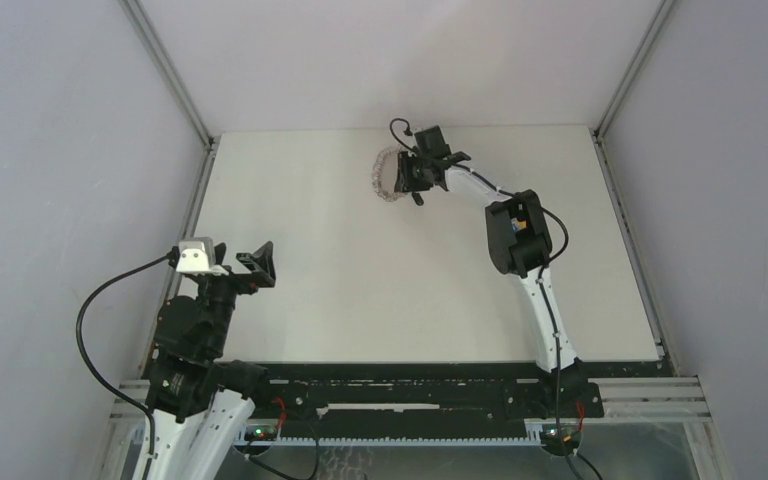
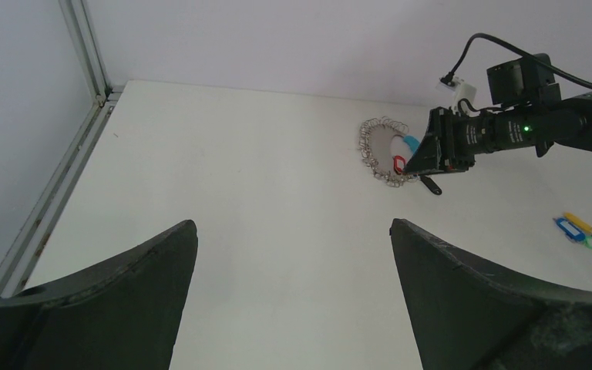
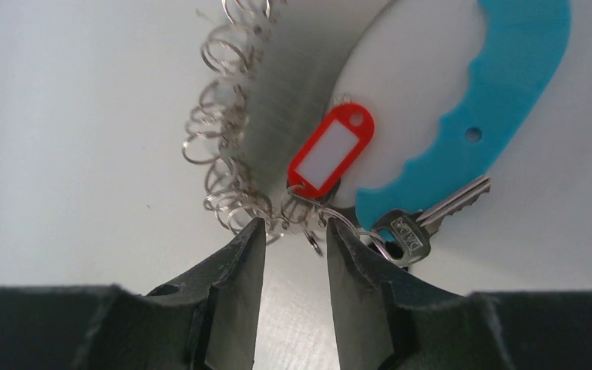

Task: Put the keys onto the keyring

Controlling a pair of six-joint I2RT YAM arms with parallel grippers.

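Keyring (image 2: 383,144) lies flat at the far middle of the table (image 1: 360,290), close to the back wall. Its broad grey band is edged on the outer side with a crowd of small silvery wire loops (image 3: 220,154). A red tag (image 3: 331,150) with a white window lies inside the band, and a curved cyan piece (image 3: 501,108) with a scalloped edge sits just beside the tag. A silver key (image 3: 432,220) lies partly over the cyan piece's lower end.

Right pincer (image 3: 293,226) is down at the keyring's edge, its arm stretched far across the table. Its jaws are partly released, with a narrow gap and bare table showing between them. The tips stand on either side of a few loops just below the red tag. I cannot tell whether they touch those loops, and no firm grasp shows.

Keys (image 2: 580,231) lie in a small cluster on the table, well apart from the keyring, on the far side of the right pincer from it. One is yellow, one blue and one green, and they touch or overlap one another.

Left pincer (image 2: 293,225) is fully released and grasps nothing. It hangs above the table's near left part, far from both the keyring and the keys.
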